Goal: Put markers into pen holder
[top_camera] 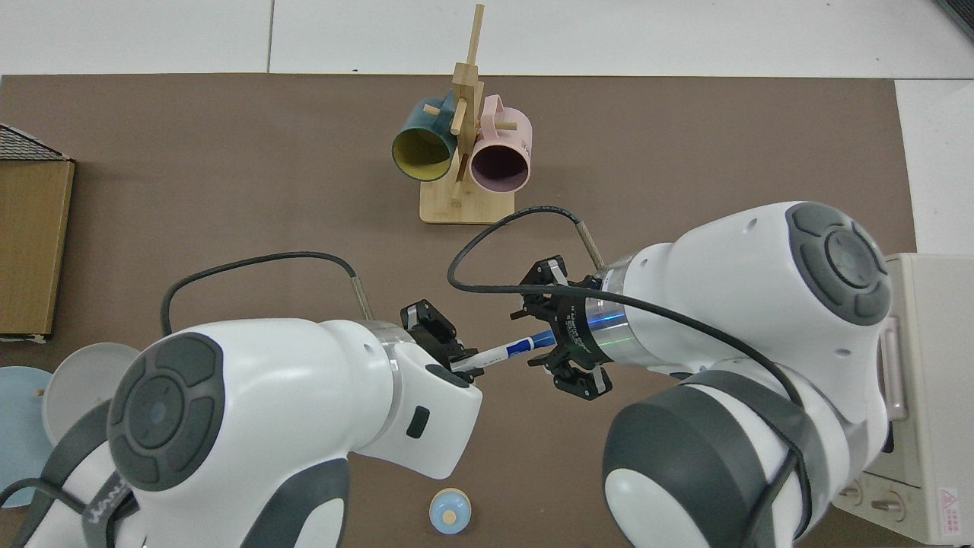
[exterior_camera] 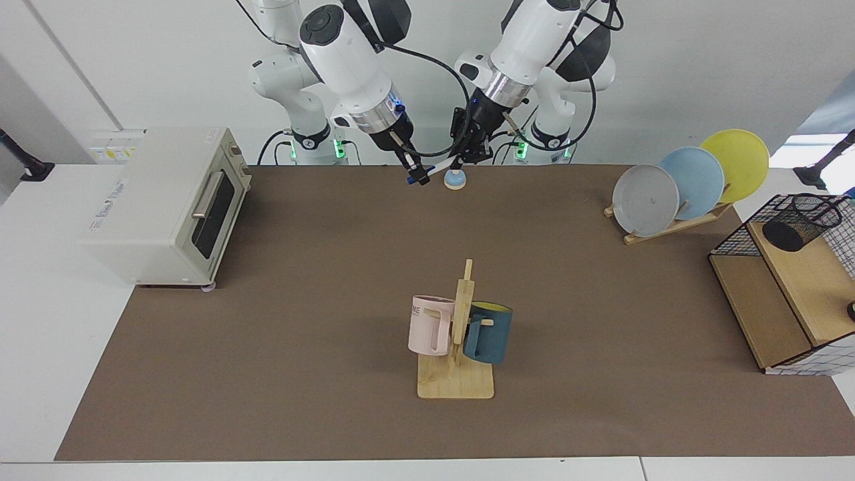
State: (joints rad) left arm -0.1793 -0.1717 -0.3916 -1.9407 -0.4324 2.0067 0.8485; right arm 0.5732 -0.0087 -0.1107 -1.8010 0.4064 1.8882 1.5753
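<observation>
Cream-coloured boxy metal toaster oven (exterior_camera: 160, 200) sits at the far left of the matte brown table mat (exterior_camera: 300, 300) in the facing view. Next to the right, at the mat's back edge, the right gripper (exterior_camera: 419, 177) hangs from its glossy white arm. The top view shows its black fingers spread on either side of the dark blue cap, apparently clear of it.

The slim white-barrelled marker with a blue label band (top_camera: 494, 355) is held almost level in the air between the two grippers, above the mat. Its bare white end is clamped in the closed fingers of the left gripper (top_camera: 460, 361), and its capped end lies in the right gripper's gap.

A small pale blue dome on a wooden base (exterior_camera: 455, 178) rests just below the left gripper. At the mat's middle, a bamboo peg stand (exterior_camera: 461, 334) carries a smooth pink mug (exterior_camera: 427, 325) and a teal mug (exterior_camera: 489, 332). Further right, grey, blue and yellow round plates (exterior_camera: 691, 180) lean in a wooden rack. At the far right edge, the small black wire-mesh cylindrical pen holder (exterior_camera: 798, 224) sits on the upper board of the wire-and-wood shelf rack (exterior_camera: 781, 294), well apart from the marker.
</observation>
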